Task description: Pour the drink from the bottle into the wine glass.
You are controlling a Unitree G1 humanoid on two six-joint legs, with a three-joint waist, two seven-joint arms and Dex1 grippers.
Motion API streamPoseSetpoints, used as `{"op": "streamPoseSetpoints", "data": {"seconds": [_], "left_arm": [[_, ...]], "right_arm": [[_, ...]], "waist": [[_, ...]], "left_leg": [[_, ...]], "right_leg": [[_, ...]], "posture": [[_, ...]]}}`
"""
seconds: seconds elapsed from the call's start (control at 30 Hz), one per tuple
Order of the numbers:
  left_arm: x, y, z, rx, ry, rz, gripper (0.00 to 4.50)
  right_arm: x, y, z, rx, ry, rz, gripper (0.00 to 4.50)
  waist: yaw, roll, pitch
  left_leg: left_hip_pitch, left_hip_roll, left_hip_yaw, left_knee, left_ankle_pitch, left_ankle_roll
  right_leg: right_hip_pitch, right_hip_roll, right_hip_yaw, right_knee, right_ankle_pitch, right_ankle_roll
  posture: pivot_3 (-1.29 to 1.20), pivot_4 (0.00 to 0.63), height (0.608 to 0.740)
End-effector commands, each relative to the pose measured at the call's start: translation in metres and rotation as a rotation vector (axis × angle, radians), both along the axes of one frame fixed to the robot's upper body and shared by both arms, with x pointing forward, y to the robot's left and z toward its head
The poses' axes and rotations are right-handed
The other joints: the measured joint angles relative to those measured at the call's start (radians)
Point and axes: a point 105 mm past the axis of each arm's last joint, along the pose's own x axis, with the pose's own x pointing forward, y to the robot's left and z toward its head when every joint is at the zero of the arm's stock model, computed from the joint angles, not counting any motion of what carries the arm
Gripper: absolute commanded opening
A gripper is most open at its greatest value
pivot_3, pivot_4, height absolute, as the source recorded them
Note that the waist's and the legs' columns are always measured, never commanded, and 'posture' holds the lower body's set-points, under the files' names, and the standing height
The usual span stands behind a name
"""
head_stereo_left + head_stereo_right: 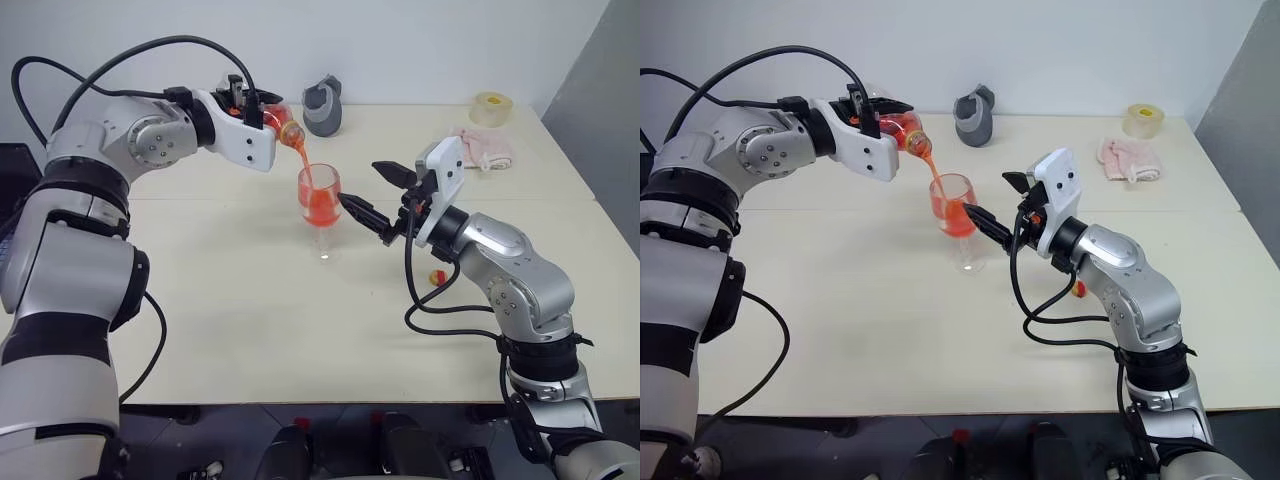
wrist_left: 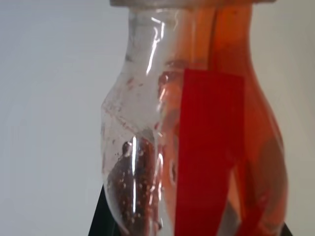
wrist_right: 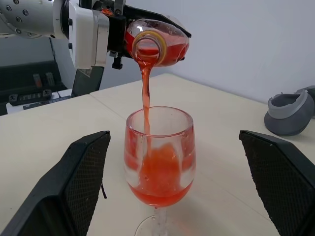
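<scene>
Fingers of the right gripper [image 3: 172, 182] stand wide apart on either side of the wine glass [image 3: 160, 157], not touching it. That glass looks thin, fragile and top-heavy as it fills, so I judge the stem the safest place to steady it. Just beyond, the left gripper [image 1: 868, 118] is clamped on the bottle [image 3: 157, 42], light and slippery plastic, tilted mouth-down above the rim; the drink [image 3: 145, 93] falls in 1 stream.

No readable text, brand, number or sign appears anywhere. The bottle [image 2: 197, 147] carries only a plain red strip with no lettering on it.
</scene>
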Motion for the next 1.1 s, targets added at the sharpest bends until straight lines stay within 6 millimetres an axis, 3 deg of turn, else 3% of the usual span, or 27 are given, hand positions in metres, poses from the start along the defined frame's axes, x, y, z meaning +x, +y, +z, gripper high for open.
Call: {"op": "streamPoseSetpoints", "data": {"seconds": [0.03, 0.47, 0.63, 0.9, 1.0, 1.1], "left_arm": [[-0.004, 0.002, 0.026, -0.015, -0.074, 0.002, 1.05], [-0.004, -0.003, 0.020, -0.131, 0.016, -0.022, 1.05], [-0.002, -0.009, 0.017, -0.270, 0.130, -0.047, 1.05], [-0.003, -0.009, 0.030, -0.468, 0.232, -0.083, 1.05], [0.000, -0.001, 0.038, -0.638, 0.275, -0.073, 1.05], [0.002, 0.014, 0.033, -0.780, 0.323, -0.059, 1.05]], "right_arm": [[-0.006, 0.001, 0.013, 0.009, -0.057, 0.014, 4.50], [-0.003, -0.001, 0.012, 0.010, -0.049, 0.002, 4.50], [-0.003, -0.001, 0.012, 0.011, -0.048, -0.002, 4.50], [-0.001, -0.002, 0.011, 0.016, -0.045, -0.009, 4.50], [-0.006, -0.002, 0.011, 0.020, -0.046, 0.009, 4.50], [-0.011, -0.002, 0.007, 0.002, -0.045, 0.029, 4.50]], "waist": [[0.000, 0.000, 0.000], [-0.001, 0.000, 0.000], [-0.003, 0.000, 0.000], [-0.021, 0.000, 0.000], [-0.024, 0.000, 0.000], [-0.027, 0.000, 0.000]], "left_leg": [[0.000, 0.000, 0.000, 0.000, 0.000, 0.000], [0.000, 0.000, 0.000, 0.000, 0.000, 0.000], [0.000, 0.000, 0.001, 0.000, 0.000, 0.000], [0.000, 0.000, 0.000, 0.000, 0.000, 0.000], [0.000, 0.000, 0.000, 0.000, 0.000, 0.000], [0.000, 0.001, -0.001, 0.000, 0.000, 0.000]], "right_leg": [[0.000, 0.000, 0.000, 0.000, 0.000, 0.000], [-0.001, 0.000, 0.000, 0.001, 0.000, 0.000], [-0.001, 0.000, 0.000, 0.001, 0.000, 0.000], [-0.001, 0.000, 0.000, 0.003, 0.000, 0.000], [-0.001, 0.000, 0.000, 0.003, 0.000, 0.000], [-0.001, 0.000, 0.000, 0.004, 0.000, 0.000]], "posture": [[0.00, 0.150, 0.740], [0.00, 0.150, 0.740], [0.00, 0.150, 0.740], [0.00, 0.150, 0.740], [0.00, 0.150, 0.740], [0.00, 0.150, 0.740]]}}
